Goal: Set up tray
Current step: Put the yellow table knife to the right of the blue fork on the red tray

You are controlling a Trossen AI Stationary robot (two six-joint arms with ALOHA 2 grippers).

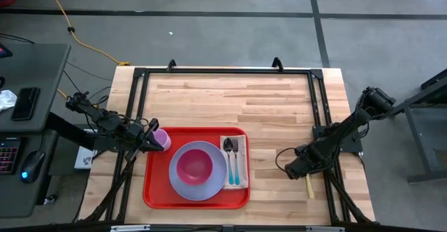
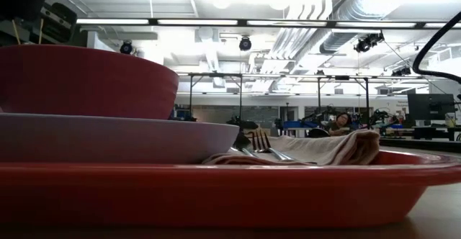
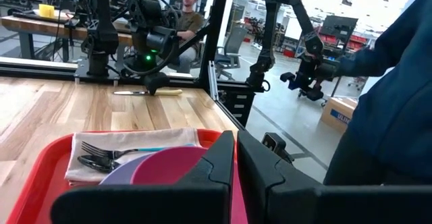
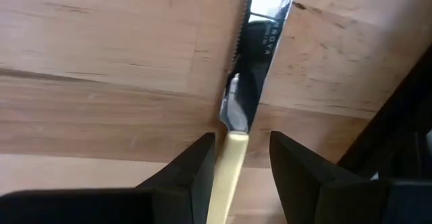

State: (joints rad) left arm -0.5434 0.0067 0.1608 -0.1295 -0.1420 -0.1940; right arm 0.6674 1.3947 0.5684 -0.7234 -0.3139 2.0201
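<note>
Right at the near edge of the tabletop (image 1: 209, 92) we have the tray (image 1: 157, 193), the big red one, sitting flat with its long side running left to right across the tabletop, parallel to the near edge, and its short sides pointing front to back. It is already well stocked: a lavender plate (image 1: 183, 186) sits near its middle with a magenta bowl (image 1: 195, 165) on top, and along the tray's right end lies a napkin (image 1: 241, 183) carrying a fork (image 1: 235, 148) and a spoon (image 1: 228, 147), their handles toward the near edge and their heads pointing away from us. So we judge the setting mostly done. Just off that end, over on the right side of the tabletop, the knife (image 4: 260, 35) lies on the bare wood, yellow handle toward the near edge and blade pointing away, well apart from the tray. The right hand (image 4: 241, 158) is down over it, fingers set apart on either side of the handle with gaps showing, so we call it open and straddling, not gripping yet. That knife looks like the piece left to bring over, likely beside the fork and spoon. Farther back on the left, at the tray's far left corner, stands a small purple cup (image 1: 163, 140), and the left hand (image 1: 152, 142) is over at that same corner; its fingers sit narrow, almost together in the wrist view, and we cannot tell whether they pinch the cup's rim, merely rest beside it or are clear of it. Beyond the tabletop, a person (image 3: 191, 11) sits among other arms in the room.
</note>
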